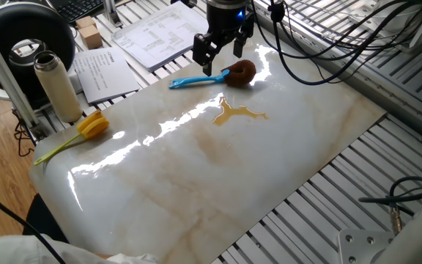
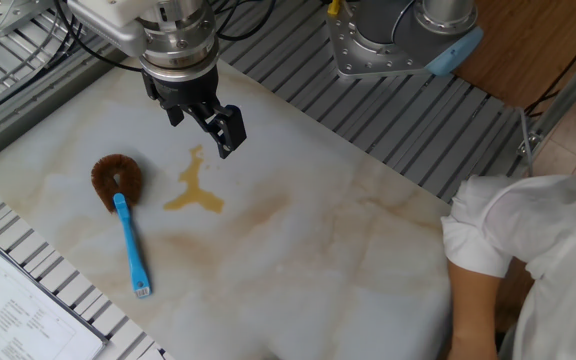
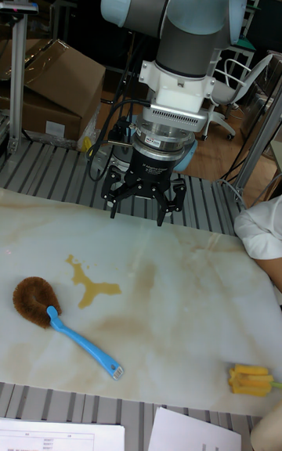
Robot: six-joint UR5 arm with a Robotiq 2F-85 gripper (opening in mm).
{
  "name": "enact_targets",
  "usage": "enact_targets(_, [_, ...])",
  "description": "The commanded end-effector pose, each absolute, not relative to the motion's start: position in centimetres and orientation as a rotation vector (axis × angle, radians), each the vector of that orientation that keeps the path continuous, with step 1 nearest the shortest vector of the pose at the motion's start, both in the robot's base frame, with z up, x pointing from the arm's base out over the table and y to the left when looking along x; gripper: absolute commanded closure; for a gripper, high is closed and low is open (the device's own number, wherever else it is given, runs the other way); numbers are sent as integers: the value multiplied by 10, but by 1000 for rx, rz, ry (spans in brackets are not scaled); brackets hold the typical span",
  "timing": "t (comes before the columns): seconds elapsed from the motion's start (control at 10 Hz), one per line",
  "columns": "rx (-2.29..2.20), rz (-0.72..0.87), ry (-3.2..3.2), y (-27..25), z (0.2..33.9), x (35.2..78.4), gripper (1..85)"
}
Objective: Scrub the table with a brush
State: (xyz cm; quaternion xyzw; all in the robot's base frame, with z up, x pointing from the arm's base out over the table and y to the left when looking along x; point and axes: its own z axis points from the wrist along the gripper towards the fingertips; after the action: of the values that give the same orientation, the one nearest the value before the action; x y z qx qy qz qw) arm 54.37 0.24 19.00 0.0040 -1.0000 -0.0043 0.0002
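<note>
The brush lies flat on the marble table, its blue handle pointing toward the papers and its brown round head toward the far edge. An amber stain sits beside it on the slab. My gripper hangs open above the table, just over the brush head in one fixed view. In the other fixed view the gripper is above the stain, to the right of the brush. Nothing is between its fingers. The tall fixed view shows the gripper well above the brush.
A yellow sponge brush lies at the slab's left corner, next to a beige bottle. Papers rest beyond the brush. A slatted metal frame surrounds the slab. A person's white sleeve is at one edge.
</note>
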Motion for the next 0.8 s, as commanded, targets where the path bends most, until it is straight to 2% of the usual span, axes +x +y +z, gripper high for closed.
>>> enact_targets(0.0, [281, -91, -3145, 18, 191, 547, 467])
enact_targets(0.1, [292, -81, -3151, 16, 190, 549, 477])
enact_targets(0.3, [379, 166, -3209, -21, 193, 571, 487])
enact_targets(0.4, [401, 118, -3211, -13, 192, 571, 487])
enact_targets(0.5, [436, 82, -3205, -7, 192, 570, 417])
enact_targets(0.7, [589, 94, -3274, -4, 196, 593, 410])
